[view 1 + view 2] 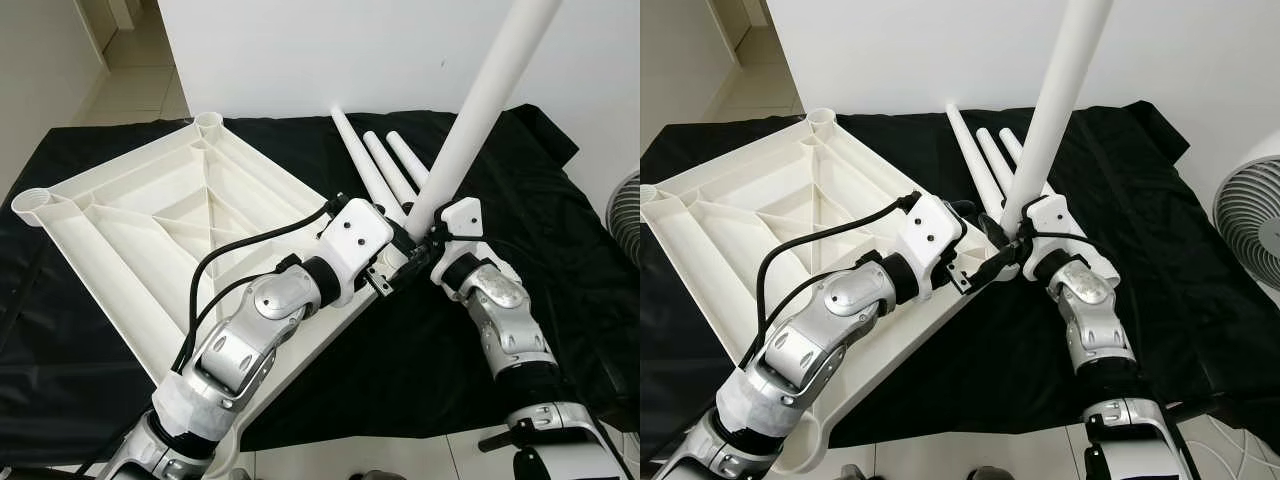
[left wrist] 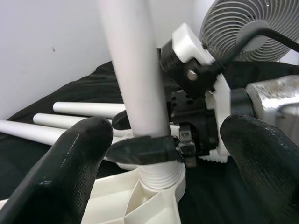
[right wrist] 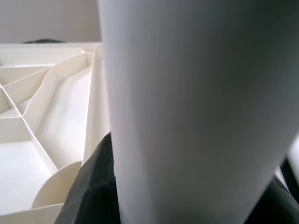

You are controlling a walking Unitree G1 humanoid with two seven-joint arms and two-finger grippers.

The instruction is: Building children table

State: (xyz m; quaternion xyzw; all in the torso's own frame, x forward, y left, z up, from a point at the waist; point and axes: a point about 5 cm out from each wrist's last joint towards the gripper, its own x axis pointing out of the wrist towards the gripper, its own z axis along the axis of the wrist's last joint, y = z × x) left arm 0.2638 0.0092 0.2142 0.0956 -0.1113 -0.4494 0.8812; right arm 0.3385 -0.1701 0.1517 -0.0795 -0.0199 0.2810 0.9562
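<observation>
The white table top (image 1: 150,220) lies upside down on the black cloth, ribs facing up. One white leg (image 1: 480,110) stands tilted at its near right corner, its threaded end (image 2: 161,175) sitting in the corner socket. My right gripper (image 1: 425,235) is shut on this leg just above the thread. My left gripper (image 1: 395,265) hovers beside the same corner, open, its fingers (image 2: 70,158) spread on either side of the leg without touching it. In the right wrist view the leg (image 3: 196,112) is very close, with the ribbed top (image 3: 46,116) behind it.
Three loose white legs (image 1: 375,165) lie side by side on the black cloth (image 1: 560,250) behind the grippers. A grey fan (image 1: 1250,215) stands off the table's right edge. A white wall runs behind, and floor shows at the far left.
</observation>
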